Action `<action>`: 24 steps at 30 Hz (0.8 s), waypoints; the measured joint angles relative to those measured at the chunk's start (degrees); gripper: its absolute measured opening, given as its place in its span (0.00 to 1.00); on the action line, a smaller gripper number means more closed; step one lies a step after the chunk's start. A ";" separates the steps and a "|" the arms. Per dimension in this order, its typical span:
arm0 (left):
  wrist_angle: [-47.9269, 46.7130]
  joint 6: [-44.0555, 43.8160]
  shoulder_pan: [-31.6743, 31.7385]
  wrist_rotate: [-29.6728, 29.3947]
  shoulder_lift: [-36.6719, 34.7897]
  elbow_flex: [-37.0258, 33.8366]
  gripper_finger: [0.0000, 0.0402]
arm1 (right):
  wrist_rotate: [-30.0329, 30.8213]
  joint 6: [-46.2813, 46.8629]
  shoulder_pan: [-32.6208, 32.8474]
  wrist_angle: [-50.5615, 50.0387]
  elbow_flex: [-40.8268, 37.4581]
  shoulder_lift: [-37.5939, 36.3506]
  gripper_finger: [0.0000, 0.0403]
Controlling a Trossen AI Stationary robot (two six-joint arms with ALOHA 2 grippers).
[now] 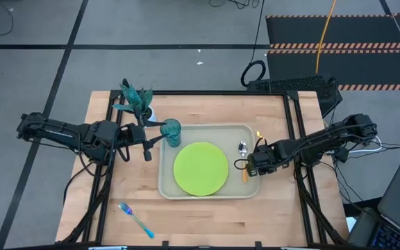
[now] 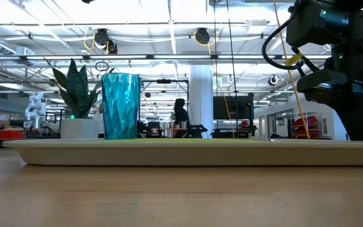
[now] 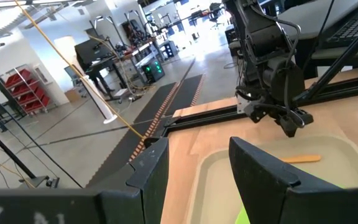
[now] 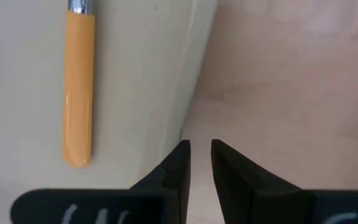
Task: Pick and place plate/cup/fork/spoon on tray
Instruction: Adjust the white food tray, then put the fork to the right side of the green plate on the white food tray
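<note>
The beige tray lies in the middle of the table. The lime-green plate lies flat in it. The teal cup stands upright in the tray's far left corner and also shows in the low view. The orange-handled spoon lies along the tray's right side. The blue-handled fork lies on the table near the front left. My left gripper is open and empty just left of the cup. My right gripper hovers over the tray's right rim, its fingers a narrow gap apart, beside the spoon's handle end.
A white pot with a green plant stands at the far left, just behind the cup. Black frame rails run along the table's left, right and far sides. Bare wood lies in front of the tray.
</note>
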 joint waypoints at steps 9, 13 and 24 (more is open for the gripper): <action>0.00 -0.01 -0.01 0.00 0.01 0.00 0.43 | 0.07 -1.58 0.12 -1.20 0.00 0.00 0.14; 0.00 -0.01 0.00 0.00 0.01 0.00 0.43 | 0.37 -2.98 0.07 -3.82 0.00 -0.05 0.14; 1.22 -0.13 -0.01 0.00 0.01 0.00 0.43 | 15.36 -5.81 0.05 -10.60 0.00 -9.65 0.14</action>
